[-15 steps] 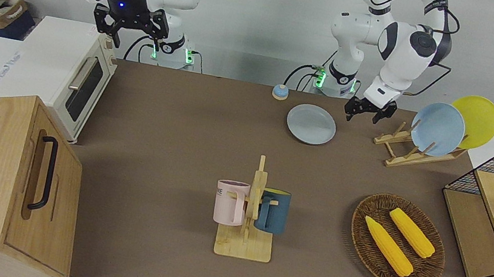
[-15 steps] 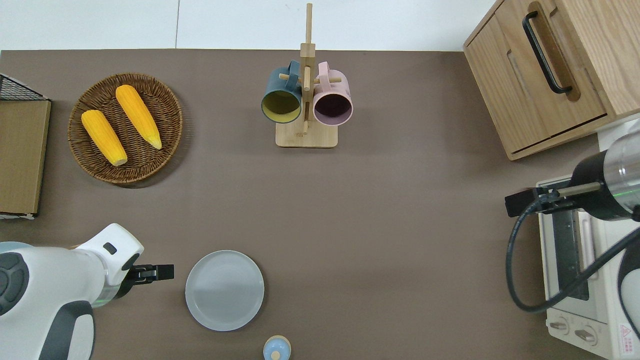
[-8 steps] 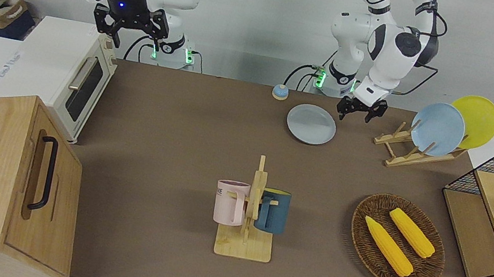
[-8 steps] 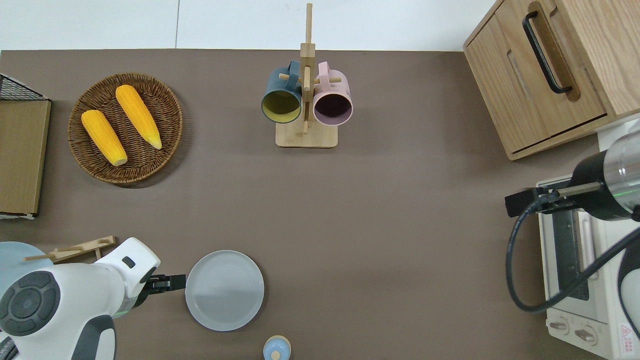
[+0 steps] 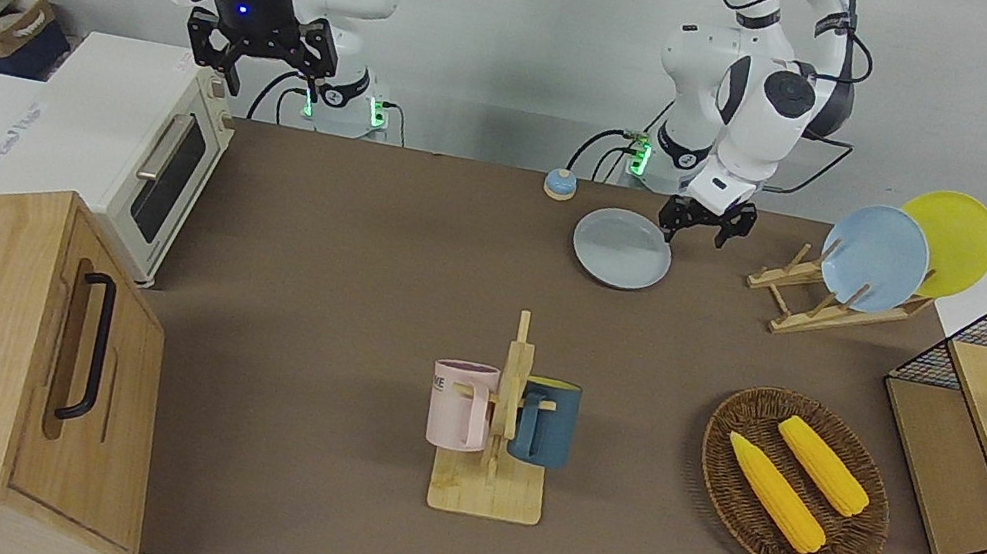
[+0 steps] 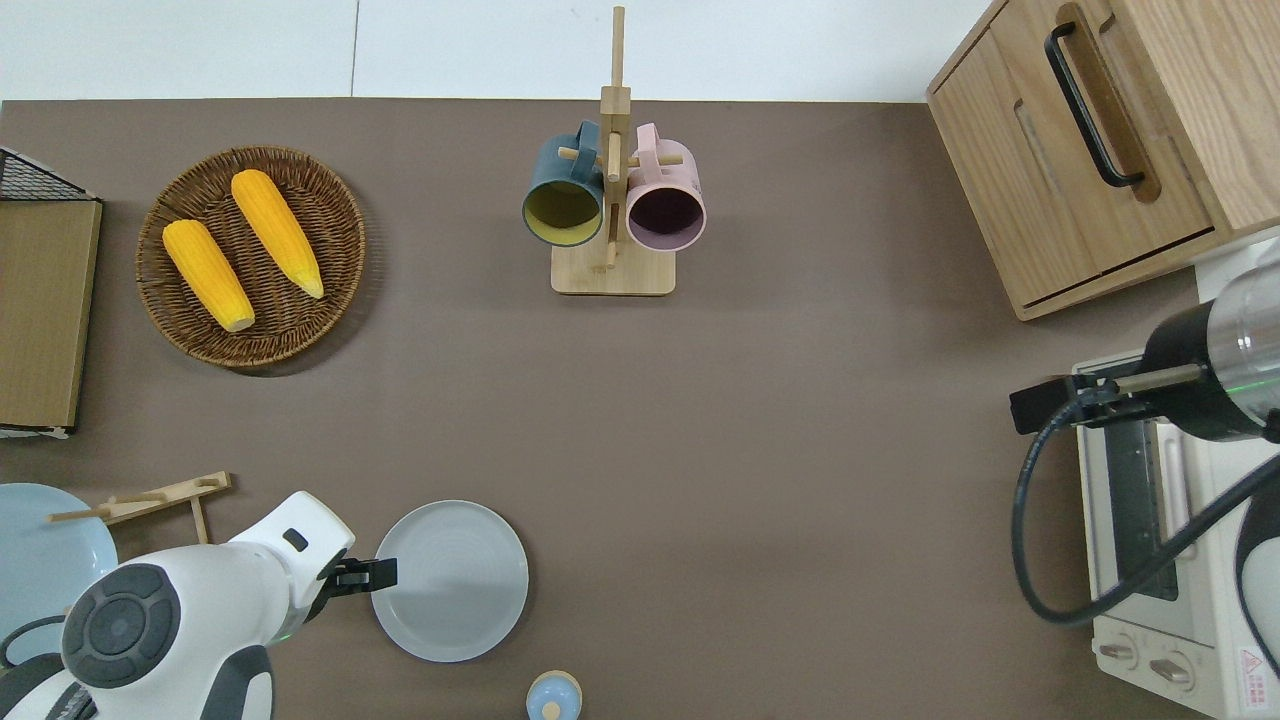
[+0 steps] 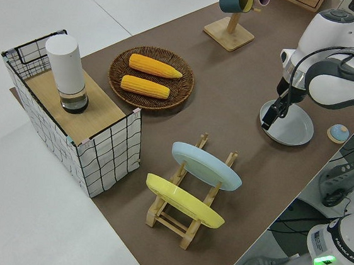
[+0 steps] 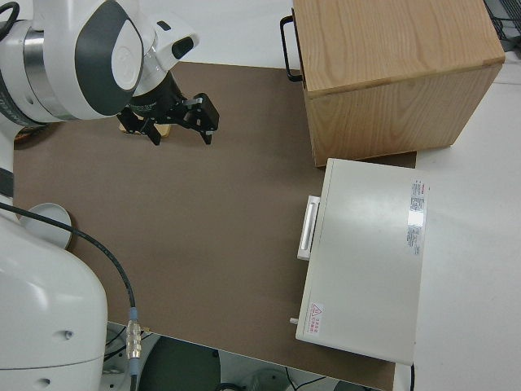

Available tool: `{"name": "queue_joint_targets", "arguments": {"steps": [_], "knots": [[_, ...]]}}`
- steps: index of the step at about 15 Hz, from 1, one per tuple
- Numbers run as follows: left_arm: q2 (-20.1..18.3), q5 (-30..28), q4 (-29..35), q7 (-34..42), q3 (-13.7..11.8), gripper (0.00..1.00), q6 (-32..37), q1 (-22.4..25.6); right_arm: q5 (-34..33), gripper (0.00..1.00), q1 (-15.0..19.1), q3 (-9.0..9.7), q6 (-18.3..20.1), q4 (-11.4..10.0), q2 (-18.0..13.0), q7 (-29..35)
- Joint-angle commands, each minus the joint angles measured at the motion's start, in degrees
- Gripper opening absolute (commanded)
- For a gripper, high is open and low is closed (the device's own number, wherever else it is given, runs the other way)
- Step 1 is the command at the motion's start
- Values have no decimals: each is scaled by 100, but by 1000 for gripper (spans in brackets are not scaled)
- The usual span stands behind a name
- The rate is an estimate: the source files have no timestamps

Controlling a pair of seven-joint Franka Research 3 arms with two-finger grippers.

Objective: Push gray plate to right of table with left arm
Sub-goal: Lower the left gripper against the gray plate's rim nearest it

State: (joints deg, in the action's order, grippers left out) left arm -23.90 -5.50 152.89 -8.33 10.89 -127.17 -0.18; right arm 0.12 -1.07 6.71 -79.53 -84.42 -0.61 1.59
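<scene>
- The round matte gray-blue plate with a raised rim (image 6: 449,581) lies flat on the long brown table with white edging (image 6: 760,450), close to the robots' edge and toward the left arm's end.
- The left arm's black 2-finger gripper (image 6: 378,574) is still raised above the table near the plate's rim on the side facing the left arm's end; the fingers (image 5: 669,221) are spread apart and grip nothing. Touching or just short of the rim: can't tell.
- A small blue bell with a tan base (image 6: 553,696) is just beside the plate, nearer to the robots.
- A wooden plate rack (image 5: 810,294) stands toward the left arm's end from the plate and holds 1 light-blue plate (image 5: 875,257) and 1 yellow plate (image 5: 948,244), both on edge.
- A round wicker basket (image 6: 345,240) with 2 yellow corn cobs (image 6: 240,248) sits farther from the robots than the rack.
- A wooden mug tree (image 6: 612,160) carries 1 dark-teal mug (image 6: 563,195) and 1 pink mug (image 6: 665,199), well apart from the plate.
- The right arm's gripper (image 5: 258,49) is parked, fingers apart, empty.
</scene>
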Motion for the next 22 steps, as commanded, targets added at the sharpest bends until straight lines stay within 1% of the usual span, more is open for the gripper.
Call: {"name": "queue_joint_targets", "arguments": {"steps": [1,5,6,11,14,17,22], "knots": [[-159,-206,434,-116,89,998,-509,-87,59,983,116,76,69,22,-36,-1],[-133,-294,715,-116,124,998,-940,-105,59,983,116,85,69,22,-36,-1],[-133,-320,759,-116,124,998,-1011,-175,59,983,116,85,69,22,-36,-1],[-10,-365,847,-116,124,993,-1309,-184,59,983,116,76,69,22,-36,-1],[253,-365,918,-151,142,993,-1705,-281,59,983,116,85,69,22,-36,-1],[289,-365,918,-151,150,991,-1732,-290,59,983,116,85,69,22,-36,8],[605,-365,918,-151,150,991,-2057,-298,59,983,116,85,69,22,-36,-1]]}}
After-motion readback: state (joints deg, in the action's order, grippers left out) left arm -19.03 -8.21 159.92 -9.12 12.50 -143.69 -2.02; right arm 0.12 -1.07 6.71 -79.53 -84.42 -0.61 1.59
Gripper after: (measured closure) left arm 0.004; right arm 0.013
